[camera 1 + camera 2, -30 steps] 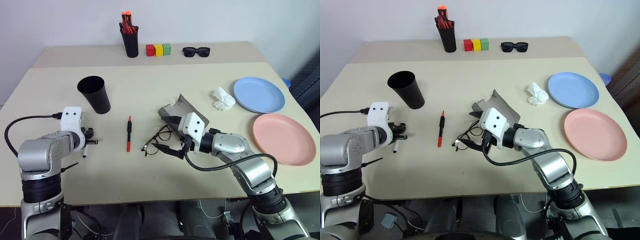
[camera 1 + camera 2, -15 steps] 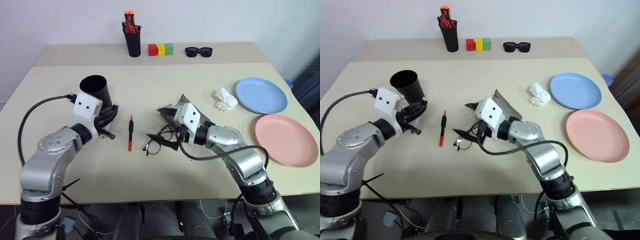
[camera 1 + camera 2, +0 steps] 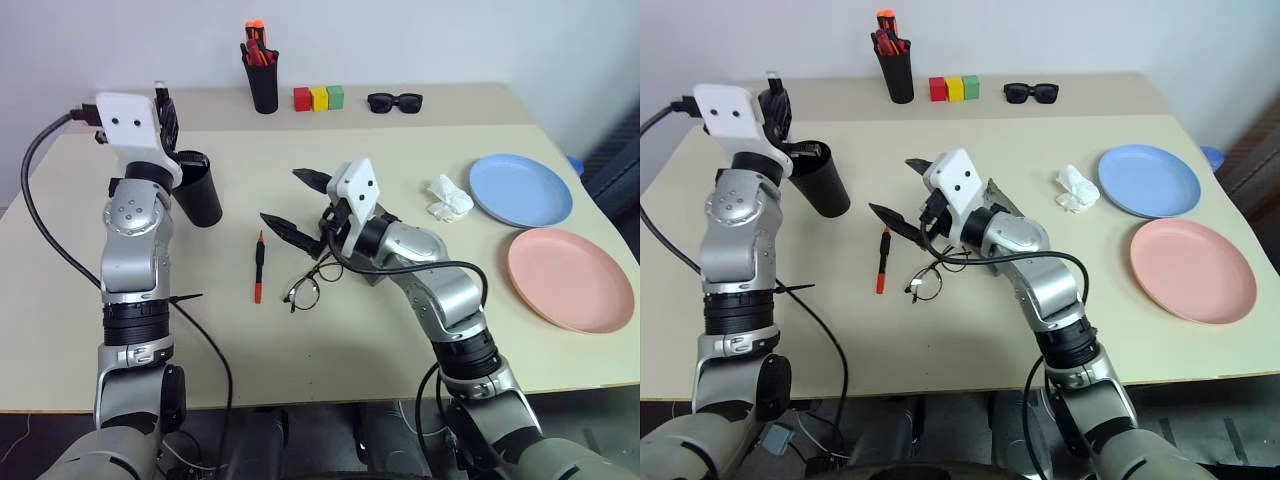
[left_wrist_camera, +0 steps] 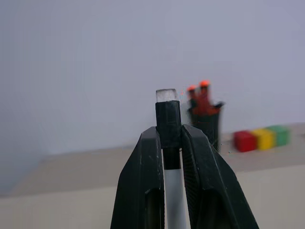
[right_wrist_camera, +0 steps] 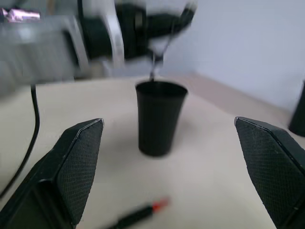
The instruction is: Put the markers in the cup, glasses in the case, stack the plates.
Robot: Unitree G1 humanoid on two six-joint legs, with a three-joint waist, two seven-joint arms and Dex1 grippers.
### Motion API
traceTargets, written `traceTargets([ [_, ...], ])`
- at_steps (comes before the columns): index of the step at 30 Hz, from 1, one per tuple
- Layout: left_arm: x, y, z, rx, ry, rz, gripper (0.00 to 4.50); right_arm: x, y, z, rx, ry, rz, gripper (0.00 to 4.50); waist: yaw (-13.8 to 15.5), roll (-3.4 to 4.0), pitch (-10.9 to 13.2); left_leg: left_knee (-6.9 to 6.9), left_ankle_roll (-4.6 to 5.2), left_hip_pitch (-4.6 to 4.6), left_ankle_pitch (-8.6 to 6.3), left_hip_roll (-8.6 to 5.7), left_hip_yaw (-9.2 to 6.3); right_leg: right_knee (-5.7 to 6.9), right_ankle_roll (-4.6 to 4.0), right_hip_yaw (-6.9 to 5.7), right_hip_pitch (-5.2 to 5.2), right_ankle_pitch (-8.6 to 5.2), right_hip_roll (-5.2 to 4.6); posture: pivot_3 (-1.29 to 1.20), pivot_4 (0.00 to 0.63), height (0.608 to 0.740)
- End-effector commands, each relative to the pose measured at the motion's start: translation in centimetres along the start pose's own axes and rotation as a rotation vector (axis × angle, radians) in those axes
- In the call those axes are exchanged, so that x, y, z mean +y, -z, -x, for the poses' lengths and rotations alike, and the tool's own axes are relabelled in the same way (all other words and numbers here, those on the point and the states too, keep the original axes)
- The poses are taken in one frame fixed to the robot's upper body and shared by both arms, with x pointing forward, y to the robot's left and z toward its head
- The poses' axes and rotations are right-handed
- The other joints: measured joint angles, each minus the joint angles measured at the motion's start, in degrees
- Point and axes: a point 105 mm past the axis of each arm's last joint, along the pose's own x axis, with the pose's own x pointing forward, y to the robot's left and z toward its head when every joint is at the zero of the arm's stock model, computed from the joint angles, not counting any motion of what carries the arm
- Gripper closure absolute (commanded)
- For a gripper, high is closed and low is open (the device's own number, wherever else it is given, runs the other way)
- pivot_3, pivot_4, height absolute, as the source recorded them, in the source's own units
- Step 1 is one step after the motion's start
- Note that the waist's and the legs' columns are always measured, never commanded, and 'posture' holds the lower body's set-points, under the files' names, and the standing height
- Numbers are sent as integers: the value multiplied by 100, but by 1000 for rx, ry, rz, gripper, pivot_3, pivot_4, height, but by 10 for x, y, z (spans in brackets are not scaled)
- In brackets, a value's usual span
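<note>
Centrally, the beige table is seen from the robot's head, with both arms raised above it. At the left, the left gripper is held high above the black cup, its two black fingers pressed shut on the white marker, whose black cap projects beyond the fingertips. The cup stands upright on the left part of the table. To its right, the red marker lies flat on the table, its red tip pointing far and its black part in the middle. The right gripper is held above the middle of the table with its fingers spread wide and nothing between them. Just near of it, the wire-framed glasses lie on the table, beside the red marker. The grey case is partly hidden behind the right arm. At the right edge, the light blue plate lies farther away and the salmon pink plate nearer, the two apart. A crumpled white tissue lies just left of the blue plate. Along the far edge are set a black holder of orange-red markers, three coloured blocks and black sunglasses.
</note>
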Motion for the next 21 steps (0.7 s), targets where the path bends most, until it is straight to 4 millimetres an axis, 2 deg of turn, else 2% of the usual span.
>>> traceTargets([
  [1, 4, -13, -6, -86, -40, 6, 4459, -4, -5, -2, -33, 35, 12, 0, 28, 0, 0, 0, 0, -1, 0, -2, 0, -1, 2, 0, 0, 1, -2, 0, 150, 740],
  [7, -4, -1, -7, -75, -20, 46, 4459, 0, -2, 2, -25, 37, 7, 0, -4, 0, 0, -2, 0, -1, 0, -3, -2, 0, 3, 0, -2, 2, -1, 0, 150, 740],
  [11, -4, 3, -6, -70, -40, 23, 2586, 1, -1, 4, -20, 29, 10, 0, -41, 0, 0, -1, 0, 0, 0, -3, -2, 2, 4, 0, -1, 2, -1, 0, 150, 740],
  [15, 0, 1, -4, -77, -52, 39, 2586, 2, -2, 4, -19, 21, 13, 0, -38, 0, 0, -2, 0, 3, 0, -2, -3, 5, 3, 0, -2, 2, 1, 0, 150, 740],
  [18, 3, -12, 1, -124, -50, 56, 2586, 2, -2, 4, -14, 16, 21, 0, -37, 0, 0, -2, 0, 2, 0, -2, -3, 3, 3, 0, -1, 2, 0, 0, 150, 740],
  [19, -2, -19, 4, -143, -11, 81, 2586, 1, -1, 6, -10, 17, 28, 0, -35, 0, 0, -2, 0, 1, 0, -2, -3, 3, 4, 0, -1, 2, 0, 0, 150, 740],
  [21, -27, -33, 16, -153, 158, 128, 2586, -7, -1, 13, 0, 28, 42, 0, -36, 0, 0, -3, 0, 0, 0, -2, -3, 3, 4, 0, -2, 2, 0, 0, 150, 740],
])
